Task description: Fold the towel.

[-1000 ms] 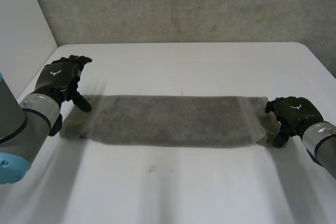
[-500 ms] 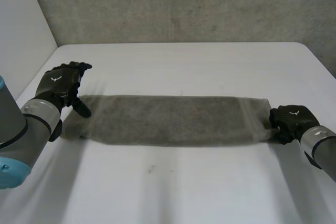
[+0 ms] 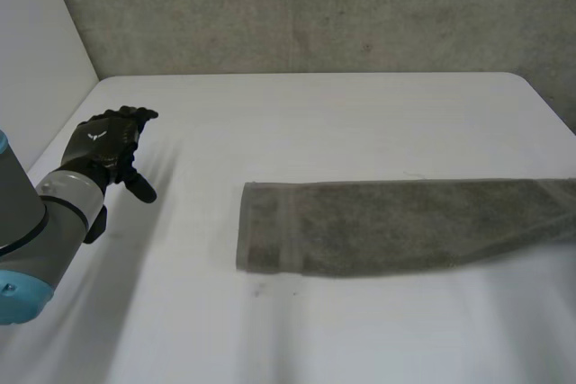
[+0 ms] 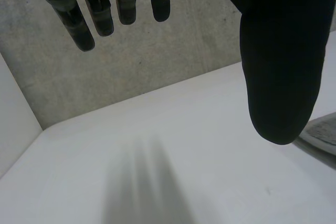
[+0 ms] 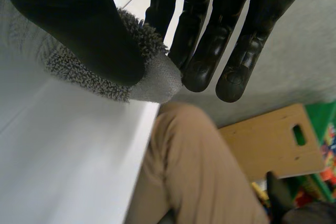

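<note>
— Operator: What did you find, left to right?
— Inspector: Your left hand (image 3: 106,143) hovered over the left side of the counter (image 3: 315,114). Its fingers were straight and spread, holding nothing, well apart from the towel (image 3: 396,222).
— Operator: And the towel?
— Inspector: It lay flat as a long band across the counter's right half. Your right hand (image 5: 205,35) pinched its corner between thumb and fingers near the counter's edge, with a person's tan-trousered leg (image 5: 194,166) just beside.
</note>
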You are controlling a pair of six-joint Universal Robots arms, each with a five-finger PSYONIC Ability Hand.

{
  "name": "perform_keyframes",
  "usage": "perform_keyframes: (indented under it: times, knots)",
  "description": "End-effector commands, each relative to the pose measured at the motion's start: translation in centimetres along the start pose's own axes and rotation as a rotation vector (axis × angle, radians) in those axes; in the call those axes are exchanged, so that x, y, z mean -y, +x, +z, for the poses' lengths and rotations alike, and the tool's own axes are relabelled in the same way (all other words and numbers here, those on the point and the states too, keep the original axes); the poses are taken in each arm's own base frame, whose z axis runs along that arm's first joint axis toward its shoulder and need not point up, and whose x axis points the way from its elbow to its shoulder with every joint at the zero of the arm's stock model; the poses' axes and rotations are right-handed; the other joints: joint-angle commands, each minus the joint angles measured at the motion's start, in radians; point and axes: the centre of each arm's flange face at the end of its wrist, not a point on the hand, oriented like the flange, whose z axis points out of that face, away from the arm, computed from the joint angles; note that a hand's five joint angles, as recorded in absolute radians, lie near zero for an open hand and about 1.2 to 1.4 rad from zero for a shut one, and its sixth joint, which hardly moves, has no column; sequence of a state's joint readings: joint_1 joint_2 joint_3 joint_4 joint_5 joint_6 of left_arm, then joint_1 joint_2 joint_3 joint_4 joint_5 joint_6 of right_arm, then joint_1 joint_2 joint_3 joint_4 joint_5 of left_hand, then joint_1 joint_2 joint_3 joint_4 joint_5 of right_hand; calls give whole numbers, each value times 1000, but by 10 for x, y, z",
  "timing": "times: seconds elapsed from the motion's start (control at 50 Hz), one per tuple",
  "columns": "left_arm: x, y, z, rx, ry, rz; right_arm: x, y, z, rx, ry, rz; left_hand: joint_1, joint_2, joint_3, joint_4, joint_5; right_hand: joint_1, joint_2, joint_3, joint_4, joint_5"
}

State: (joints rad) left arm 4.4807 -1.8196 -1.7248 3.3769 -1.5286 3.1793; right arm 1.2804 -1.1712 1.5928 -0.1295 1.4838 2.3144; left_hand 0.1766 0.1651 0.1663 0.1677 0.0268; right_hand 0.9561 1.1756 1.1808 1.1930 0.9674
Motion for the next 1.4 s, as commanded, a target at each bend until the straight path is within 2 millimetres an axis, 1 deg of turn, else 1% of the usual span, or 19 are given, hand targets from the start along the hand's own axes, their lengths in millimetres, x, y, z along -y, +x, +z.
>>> perform_keyframes:
  times: [0.02, 0.16, 0.2, 0.22, 0.26, 0.32, 0.36, 0.38, 0.42, 0.58, 0.64, 0.68, 0.7, 0.74, 0.88, 1.02, 1.2, 1.32, 1.4]
  knots:
    - [-1, 0, -1, -1, -4, 1, 85, -17, -37, 27, 266, 34, -2, 9, 8, 7, -27, 440, 221, 215, 203, 254]
    - [-1, 2, -2, -4, -3, 2, 152, -73, -90, 176, 499, 34, -2, 9, 8, 7, -27, 440, 221, 215, 203, 254]
    - [-1, 3, -2, -5, -4, 2, 178, -120, -128, 301, 613, 3, -2, 9, 8, 7, -27, 440, 221, 215, 203, 254]
    - [-1, 3, -2, -5, -4, 4, 179, -120, -128, 301, 613, 3, -2, 9, 8, 7, -27, 440, 221, 215, 203, 254]
    - [-1, 3, -2, -5, -4, 4, 191, -178, -169, 458, 698, -45, -2, 9, 8, 7, -27, 440, 221, 215, 203, 254]
    - [-2, 4, -3, -7, -4, 4, 194, -202, -188, 521, 734, -64, -2, 9, 8, 7, -27, 440, 221, 215, 203, 254]
    - [-2, 4, -3, -7, -4, 4, 188, -246, -217, 638, 769, -112, -2, 9, 8, 7, -27, 440, 221, 215, 203, 254]
    - [-2, 4, -3, -7, -4, 4, 188, -247, -217, 639, 769, -112, -2, 9, 8, 7, -27, 440, 221, 215, 203, 254]
    - [-2, 4, -3, -7, -6, 4, 174, -283, -235, 731, 768, -154, -2, 9, 8, 7, -27, 440, 221, 215, 203, 254]
    - [-6, 6, -4, -13, -16, 6, 140, -323, -252, 867, 725, -225, -2, 9, 8, 7, -27, 440, 221, 215, 203, 254]
    - [-8, 7, -4, -17, -22, 6, 142, -319, -253, 865, 724, -213, -2, 9, 8, 7, -27, 233, 13, 8, -4, 47]
    - [-9, 8, -5, -21, -25, 7, 155, -300, -253, 823, 736, -171, -2, 9, 8, 7, -27, -782, -1001, -1006, -1018, -967]
    - [-9, 8, -5, -21, -25, 7, 155, -300, -253, 823, 736, -170, -2, 9, 8, 7, -27, -782, -1001, -1006, -1018, -967]
    - [-9, 14, -6, -38, -23, 9, 173, -266, -247, 776, 735, -59, -2, 9, 8, 7, -27, -782, -1001, -1006, -1018, -967]
    - [1, 25, -8, -71, 11, 9, 175, -202, -212, 700, 616, 192, -2, 9, 8, 7, -27, -782, -1001, -1006, -1018, -967]
    - [6, 71, -13, -202, 45, 30, 115, -167, -175, 701, 366, 246, -2, 9, 8, 7, -27, -782, -1001, -1006, -1018, -967]
    - [-29, 115, -5, -305, -30, 59, 52, -155, -152, 686, 222, 250, -2, 9, 8, 7, -27, -651, -870, -876, -888, -837]
    - [-35, 116, -3, -282, -47, 63, 33, -160, -138, 641, 247, 206, -2, 9, 8, 7, -27, -175, -395, -400, -412, -361]
    - [-39, 114, -7, -277, -62, 64, 26, -168, -119, 604, 250, 163, -2, 9, 8, 7, -27, 438, 218, 213, 201, 252]
